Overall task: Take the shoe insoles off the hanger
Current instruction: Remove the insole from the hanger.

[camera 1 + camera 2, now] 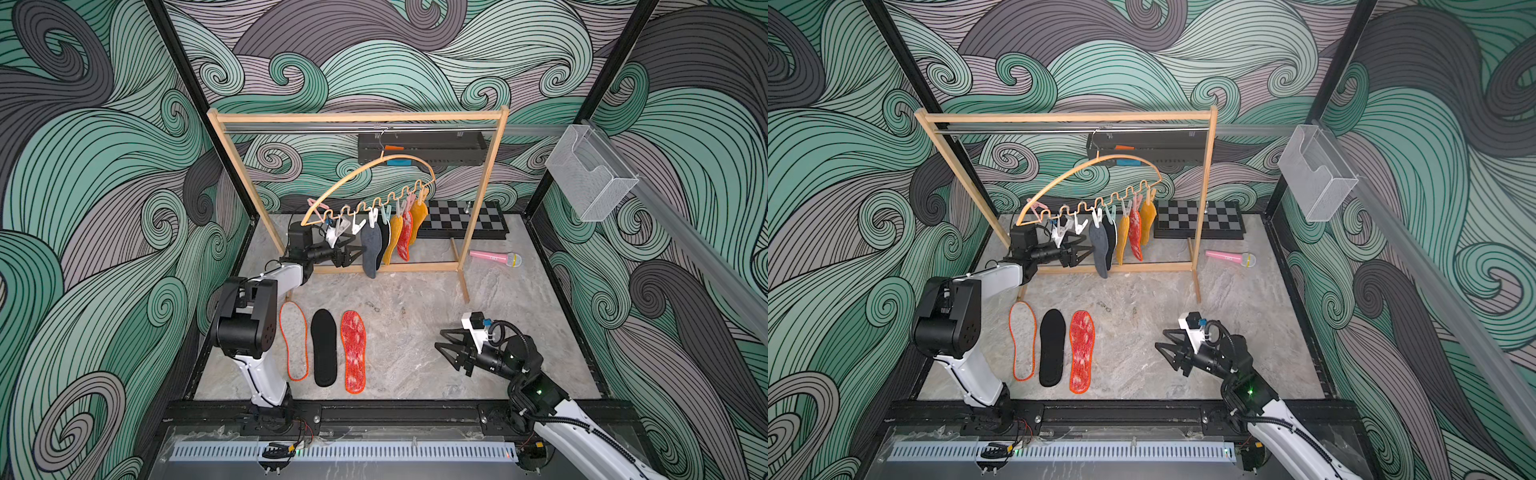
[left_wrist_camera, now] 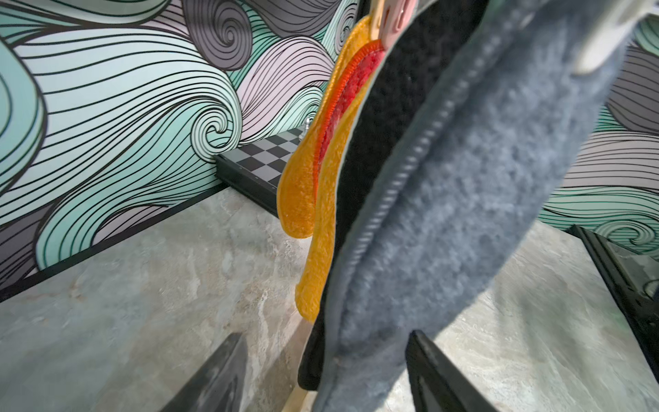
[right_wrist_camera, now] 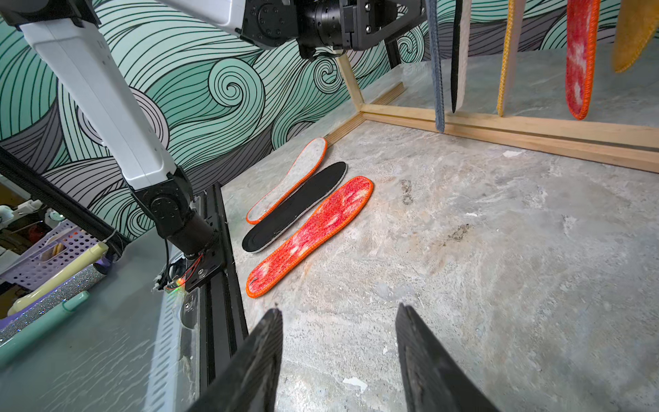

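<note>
Three shoe insoles lie side by side on the near left of the bench [image 1: 415, 291]: a pale insole [image 1: 294, 340] with orange edging, a black insole [image 1: 324, 347] and a red-white mottled insole [image 1: 353, 351], none touching its neighbour. Beyond them, five more hang from pegs on the hanger [image 1: 353, 174], which tilts with its left end low under the rail of the wooden rack [image 1: 357, 117] at the far side. From the left they are the dark grey insole [image 1: 371, 249], a second black insole [image 1: 384, 237], a mustard insole [image 1: 392, 241], a second mottled insole [image 1: 404, 237] and another mustard insole [image 1: 418, 216]. The left arm's fingers [image 1: 353, 250] stand wide on either side of the dark grey insole's lower half, not clamped on it. The right arm's fingers [image 1: 446, 353], parted and empty, hover at the near right, well apart from the rack
</note>
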